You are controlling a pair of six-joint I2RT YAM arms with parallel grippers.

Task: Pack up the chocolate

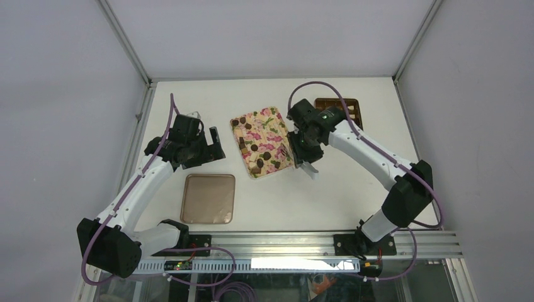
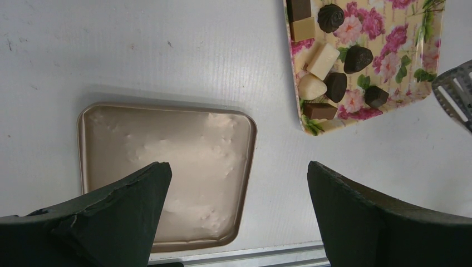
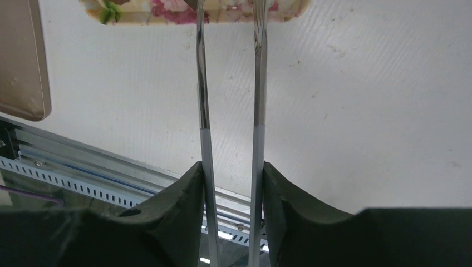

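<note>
Top external view: a floral tray (image 1: 234, 123) lies near the middle of the white table (image 1: 283, 201). The chocolate (image 1: 255, 148) is scattered over it as small dark pieces. A flat tan lid (image 1: 208, 198) sits on the table nearer the arm bases, to the left of the tray and apart from it. A brown box with grid compartments (image 1: 350, 105) stands at the far right and is partly covered by the right arm. I cannot tell what its compartments hold.

From the left wrist view, the left gripper (image 2: 238, 167) hangs above the table with its fingers spread wide and nothing between them. The right edge of the lid lies below the gap. The corner of the tray nearest this camera carries dark, pale and tan-topped pieces packed close together. Among them are a ridged round piece, a heart-like one and several blocks. A slotted tong tip shows at the right edge of this view, just off the tray corner.

From the right wrist view, the right gripper (image 3: 232, 167) is clamped on metal tongs (image 3: 257, 83). Each finger presses the outside of one of the two thin blades, and the blades stay slightly apart. They run up to the near rim of the tray, and their tips lie beyond the frame.
</note>
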